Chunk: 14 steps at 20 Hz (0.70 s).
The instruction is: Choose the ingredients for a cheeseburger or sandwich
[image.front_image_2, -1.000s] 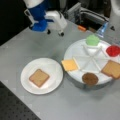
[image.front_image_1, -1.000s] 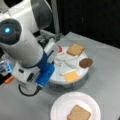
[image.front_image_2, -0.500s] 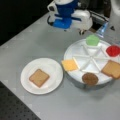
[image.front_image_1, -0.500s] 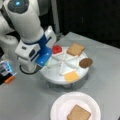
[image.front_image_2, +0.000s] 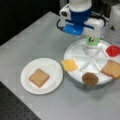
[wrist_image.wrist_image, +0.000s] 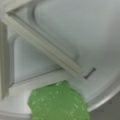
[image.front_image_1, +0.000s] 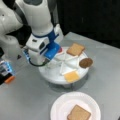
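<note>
- Step in hand, by my reading: fetching the second layer. One brown toast square (image.front_image_2: 38,77) already lies alone on the white paper plate (image.front_image_2: 53,67); nothing is stacked on it yet.
- The blue-and-white gripper (image.front_image_2: 91,40) hangs over the far edge of the white round divided tray (image.front_image_2: 75,51), right at the green lettuce blob (image.front_image_2: 92,42). In a front view the arm hides the lettuce (image.front_image_1: 47,58).
- Gripper state: cannot tell whether it is spread or pinched, or whether it touches the lettuce. The wrist view shows no fingers, only the lettuce (wrist_image.wrist_image: 58,103) at the bottom edge against a tray divider.
- Still in their tray compartments: yellow cheese square (image.front_image_2: 69,64), dark brown round patty (image.front_image_2: 90,78), second toast square (image.front_image_2: 112,69), red tomato disc (image.front_image_2: 113,50).
- The next move would call for a square grip on a soft, irregular piece lying close to the rim.
</note>
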Available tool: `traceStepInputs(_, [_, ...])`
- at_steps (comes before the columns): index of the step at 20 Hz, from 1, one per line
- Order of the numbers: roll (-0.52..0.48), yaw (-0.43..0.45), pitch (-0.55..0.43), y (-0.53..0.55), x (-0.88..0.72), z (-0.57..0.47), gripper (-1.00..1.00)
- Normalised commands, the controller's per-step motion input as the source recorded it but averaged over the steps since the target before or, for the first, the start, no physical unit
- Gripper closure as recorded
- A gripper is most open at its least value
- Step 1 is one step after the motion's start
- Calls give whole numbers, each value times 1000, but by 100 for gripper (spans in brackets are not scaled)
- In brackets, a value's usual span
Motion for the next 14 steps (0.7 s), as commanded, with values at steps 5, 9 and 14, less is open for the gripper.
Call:
traceStepInputs(5, [14, -67, -39, 234, -11, -102, -100])
traceStepInputs(9, [46, -72, -71, 177, 37, -124, -100])
traceStepInputs(14, [53, -111, -71, 182, 13, -101, -100])
